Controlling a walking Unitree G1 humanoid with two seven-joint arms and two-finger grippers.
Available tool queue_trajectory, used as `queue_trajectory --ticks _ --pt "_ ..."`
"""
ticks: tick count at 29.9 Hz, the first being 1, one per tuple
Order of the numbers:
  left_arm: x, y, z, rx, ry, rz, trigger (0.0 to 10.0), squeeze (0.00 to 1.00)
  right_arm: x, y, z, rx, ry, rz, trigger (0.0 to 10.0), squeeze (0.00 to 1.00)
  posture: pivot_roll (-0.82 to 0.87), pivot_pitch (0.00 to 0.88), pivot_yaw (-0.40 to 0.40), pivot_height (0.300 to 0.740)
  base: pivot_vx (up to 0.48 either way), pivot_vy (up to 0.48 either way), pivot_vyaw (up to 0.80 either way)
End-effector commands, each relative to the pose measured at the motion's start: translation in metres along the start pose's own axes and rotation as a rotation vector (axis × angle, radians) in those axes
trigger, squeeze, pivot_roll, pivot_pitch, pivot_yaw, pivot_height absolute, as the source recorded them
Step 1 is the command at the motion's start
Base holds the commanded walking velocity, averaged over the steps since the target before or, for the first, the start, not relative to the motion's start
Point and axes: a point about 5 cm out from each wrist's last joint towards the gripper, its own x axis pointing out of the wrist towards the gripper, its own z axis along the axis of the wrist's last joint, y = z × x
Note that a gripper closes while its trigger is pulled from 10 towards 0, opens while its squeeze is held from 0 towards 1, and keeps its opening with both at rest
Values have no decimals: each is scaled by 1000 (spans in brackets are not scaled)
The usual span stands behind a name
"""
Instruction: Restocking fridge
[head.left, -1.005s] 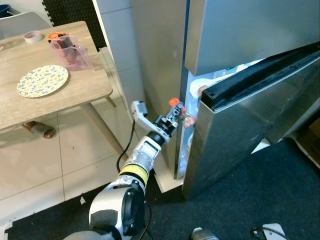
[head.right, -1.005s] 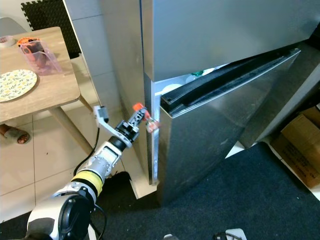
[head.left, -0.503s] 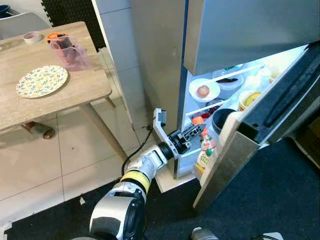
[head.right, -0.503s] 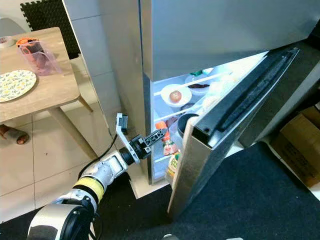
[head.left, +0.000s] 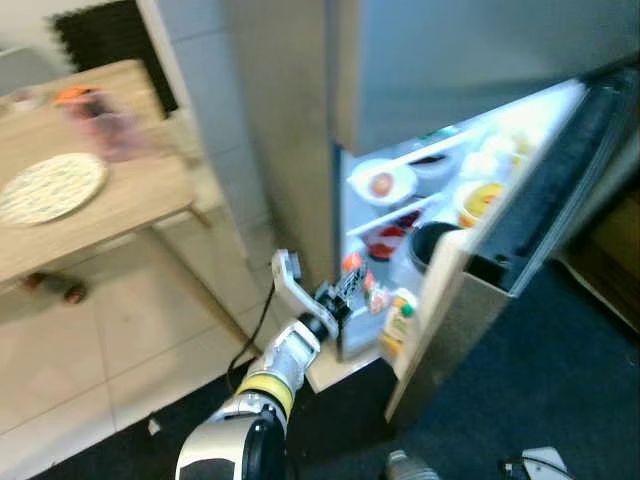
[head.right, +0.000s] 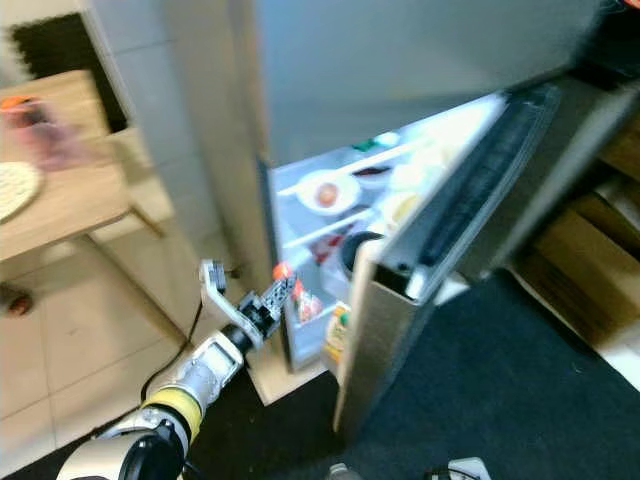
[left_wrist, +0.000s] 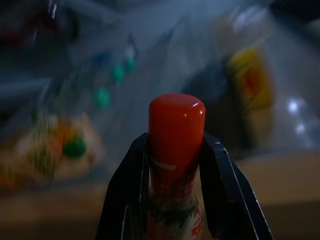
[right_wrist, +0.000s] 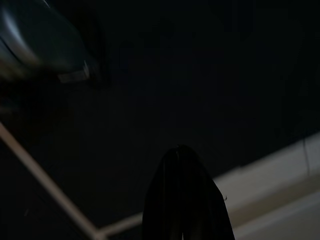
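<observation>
The fridge's lower door (head.left: 520, 230) stands wide open and its lit shelves (head.left: 400, 205) show, blurred. My left gripper (head.left: 350, 285) is at the lower front edge of the opening, shut on a small sauce bottle (left_wrist: 176, 150) with a red cap (head.left: 352, 262). In the left wrist view the black fingers (left_wrist: 125, 195) clamp the bottle's neck, and blurred fridge contents lie beyond. A white bowl with a red fruit (head.left: 381, 184) sits on an upper shelf. A juice bottle (head.left: 398, 320) stands in the door rack. My right gripper (right_wrist: 183, 170) is a dark shape in the shade.
A wooden table (head.left: 110, 215) at the left carries a patterned plate (head.left: 50, 185) and a pink jug (head.left: 100, 120). A black mat (head.left: 560, 400) covers the floor before the fridge. A cardboard box (head.right: 590, 240) stands to the right of the open door.
The fridge door swung from nearly closed to wide open. My left gripper stays shut on the bottle, now at the lower shelves. The whole picture has shifted and blurred as the camera moved.
</observation>
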Motion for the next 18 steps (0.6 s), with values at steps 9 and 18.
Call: queue_trajectory --ticks 9,18 --pt "-14 18 6 47 -106 157 10000 0 0 -13 11 -24 3 -13 10000 0 -98 61 -22 740 0 0 -800" --pt "-28 30 -3 75 -78 224 10000 0 1 -7 13 -7 -9 -6 10000 0 -87 76 -8 740 0 0 -800"
